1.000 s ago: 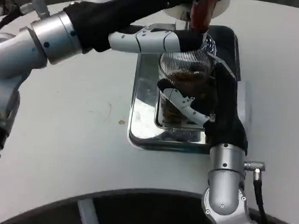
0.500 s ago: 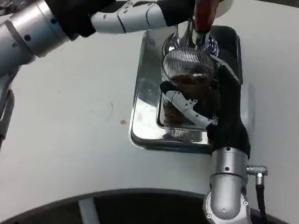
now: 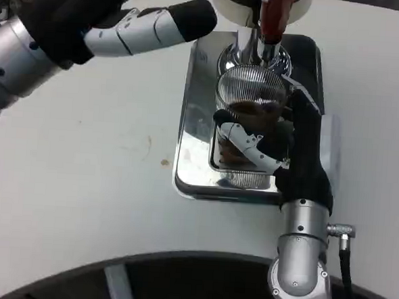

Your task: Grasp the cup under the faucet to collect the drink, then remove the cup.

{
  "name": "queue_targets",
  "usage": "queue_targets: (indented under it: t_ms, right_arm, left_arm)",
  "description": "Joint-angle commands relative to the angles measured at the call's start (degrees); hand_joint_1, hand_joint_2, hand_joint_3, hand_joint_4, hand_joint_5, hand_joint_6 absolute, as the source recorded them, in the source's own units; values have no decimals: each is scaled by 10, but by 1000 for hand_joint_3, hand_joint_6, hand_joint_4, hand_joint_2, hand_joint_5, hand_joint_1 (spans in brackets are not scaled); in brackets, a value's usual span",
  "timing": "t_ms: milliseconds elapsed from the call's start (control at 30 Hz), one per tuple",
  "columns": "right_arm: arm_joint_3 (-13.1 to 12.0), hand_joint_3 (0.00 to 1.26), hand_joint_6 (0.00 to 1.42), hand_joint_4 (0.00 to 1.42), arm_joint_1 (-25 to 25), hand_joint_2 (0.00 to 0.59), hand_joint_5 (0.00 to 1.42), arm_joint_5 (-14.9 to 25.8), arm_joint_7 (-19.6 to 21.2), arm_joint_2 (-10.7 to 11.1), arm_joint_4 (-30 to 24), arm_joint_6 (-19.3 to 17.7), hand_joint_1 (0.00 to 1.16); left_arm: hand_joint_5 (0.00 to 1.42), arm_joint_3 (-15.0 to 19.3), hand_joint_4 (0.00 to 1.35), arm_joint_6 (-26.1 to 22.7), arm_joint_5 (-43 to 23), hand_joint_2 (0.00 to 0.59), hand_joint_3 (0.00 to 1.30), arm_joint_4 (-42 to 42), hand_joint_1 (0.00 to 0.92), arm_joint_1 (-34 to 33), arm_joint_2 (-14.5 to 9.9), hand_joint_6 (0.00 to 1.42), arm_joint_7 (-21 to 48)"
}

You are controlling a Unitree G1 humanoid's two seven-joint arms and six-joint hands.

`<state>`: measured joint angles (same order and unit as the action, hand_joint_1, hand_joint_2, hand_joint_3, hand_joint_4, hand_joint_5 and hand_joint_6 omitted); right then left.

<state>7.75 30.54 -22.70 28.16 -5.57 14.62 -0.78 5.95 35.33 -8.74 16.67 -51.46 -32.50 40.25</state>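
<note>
Silver forearm is rising from the near edge of the white table (image 3: 81, 203) on the robot's right side, and its right hand (image 3: 271, 144) is wrapping around the cup (image 3: 249, 112). White and black fingers (image 3: 244, 137) are curling across the near face of the clear ribbed glass, clamping it, with the black palm pressing against its right side. That cup is being held upright above the shiny metal drip tray (image 3: 194, 122), and brown drink is sitting inside it, showing through the wall. Reflections are dancing on the tray's polished surface below the cup's base. A small brown speck (image 3: 164, 163) is lying on the table just left of the tray.

Going further back, the cup's mouth is sitting directly below the chrome faucet (image 3: 256, 51), whose red handle (image 3: 272, 18) is standing up at the top edge. Whether liquid is pouring right now, I cannot tell.

Over on the far left, the left hand (image 3: 153, 26) is hovering above the table, well apart from the faucet and the cup. It is holding nothing, with its fingers stretching out together towards the machine and its dark fingertips (image 3: 194, 17) pointing right.
</note>
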Motion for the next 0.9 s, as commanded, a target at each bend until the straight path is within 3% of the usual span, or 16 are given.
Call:
queue_targets:
  t_ms: [33,400,900]
  right_arm:
    - [3,461,539,555,-18,260,673,-6,8,-12,-13,5,851]
    - [4,534,789,688,-33,200,875,-19,21,-13,-45,14,926]
    - [5,601,931,751,-49,170,980,-38,28,-13,-82,14,940]
  left_arm:
    - [327,25,231,-16,-19,138,170,-36,0,43,-16,286,-14]
    - [342,58,254,-47,-33,139,189,-86,0,119,-27,306,-21]
    - [354,80,269,-65,-46,144,207,-122,0,183,-30,314,-23]
